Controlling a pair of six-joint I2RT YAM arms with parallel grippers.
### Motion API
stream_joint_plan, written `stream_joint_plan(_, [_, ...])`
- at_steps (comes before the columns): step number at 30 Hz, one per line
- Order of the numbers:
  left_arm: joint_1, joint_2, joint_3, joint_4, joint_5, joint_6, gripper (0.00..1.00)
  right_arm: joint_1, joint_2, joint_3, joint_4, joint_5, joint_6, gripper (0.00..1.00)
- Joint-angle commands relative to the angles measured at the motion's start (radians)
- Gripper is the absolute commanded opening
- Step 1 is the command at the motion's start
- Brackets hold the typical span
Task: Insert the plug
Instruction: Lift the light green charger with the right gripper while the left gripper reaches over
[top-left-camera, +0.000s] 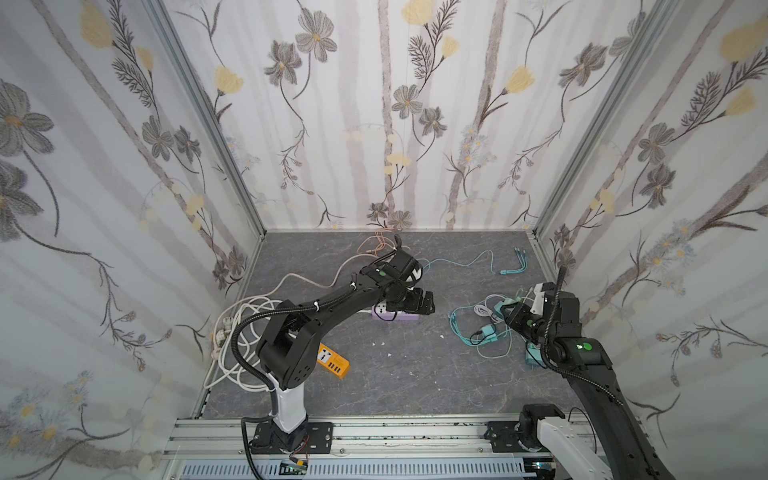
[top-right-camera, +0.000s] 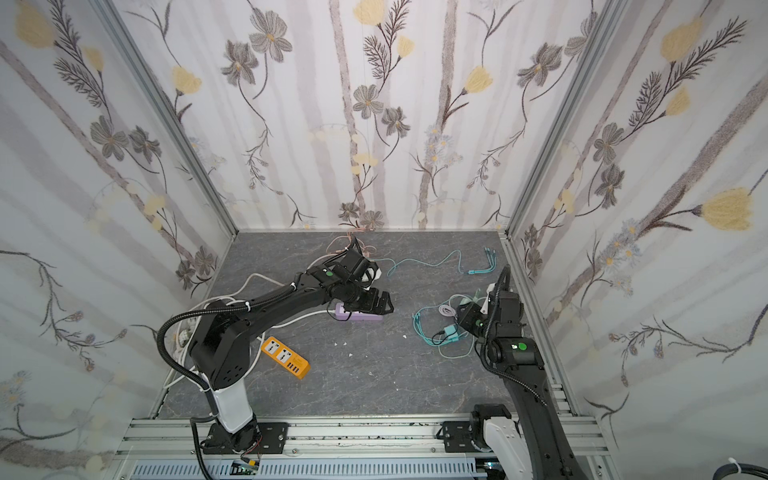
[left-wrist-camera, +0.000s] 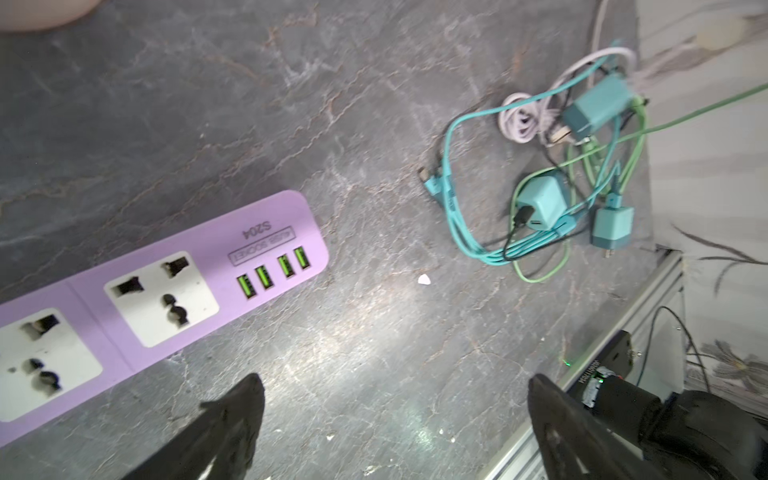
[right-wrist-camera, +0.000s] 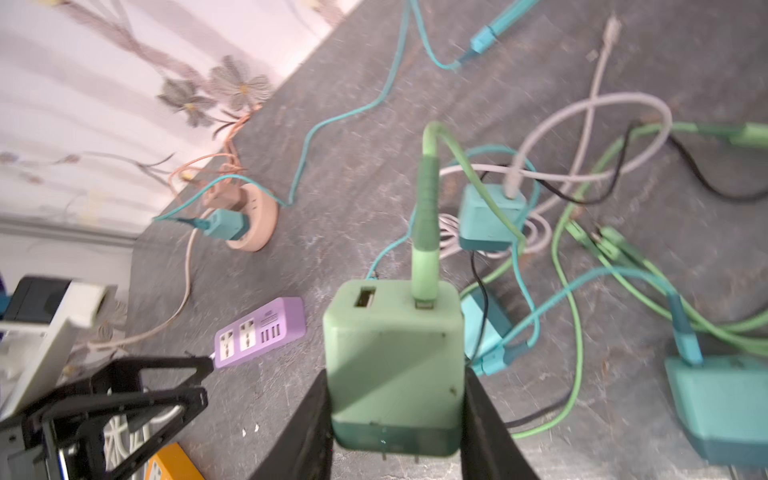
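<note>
Right end effector (right-wrist-camera: 395, 372) pinches green charger (right-wrist-camera: 395, 345) — tangled cables (left-wrist-camera: 448, 183) around; left end effector (left-wrist-camera: 395, 376) spread near purple strip (left-wrist-camera: 166, 286).

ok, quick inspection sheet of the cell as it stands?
Surface: grey marbled tabletop, a few white specks.
Job's things: green charger, green cable plugged in; purple power strip, visible sockets empty.
Clutter: orange power strip; spare teal chargers; round pink socket holding a teal charger.
Grippers: left gripper open by the purple strip's USB end; right gripper shut on the green charger.
Cables: teal, green and white tangle; white cord coil.
Surroundings: floral walls; aluminium rail.
</note>
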Motion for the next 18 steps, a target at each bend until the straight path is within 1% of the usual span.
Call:
stream_joint_plan(1, [0.002, -0.045, -0.005, 0.088, 0.088, 0.033, 1.0, 0.059, 0.0, 0.039, 0.096, -0.052, -0.229, 0.02])
stream_joint_plan(5, [0.001, -0.098, -0.01, 0.144, 0.192, 0.044, 1.0, 0.159, 0.009, 0.054, 0.136, -0.087, -0.413, 0.02])
stream_joint_plan(6, [0.001, -0.108, -0.033, 0.156, 0.213, 0.044, 1.0, 0.183, 0.007, 0.048, 0.152, -0.097, -0.46, 0.02])
stream_joint_plan(8, [0.001, -0.129, -0.042, 0.18, 0.265, 0.045, 1.0, 0.247, 0.0, 0.033, 0.18, -0.113, -0.584, 0.02])
stream_joint_plan(11, [0.001, -0.156, -0.055, 0.215, 0.313, 0.037, 1.0, 0.332, -0.005, 0.02, 0.193, -0.103, -0.751, 0.03])
stream_joint_plan(15, [0.001, -0.17, -0.062, 0.247, 0.368, 0.015, 0.98, 0.388, 0.004, 0.018, 0.194, -0.084, -0.854, 0.05])
stream_joint_plan(18, [-0.003, -0.172, -0.072, 0.284, 0.437, 0.007, 0.95, 0.425, 0.019, 0.021, 0.195, -0.038, -0.907, 0.05])
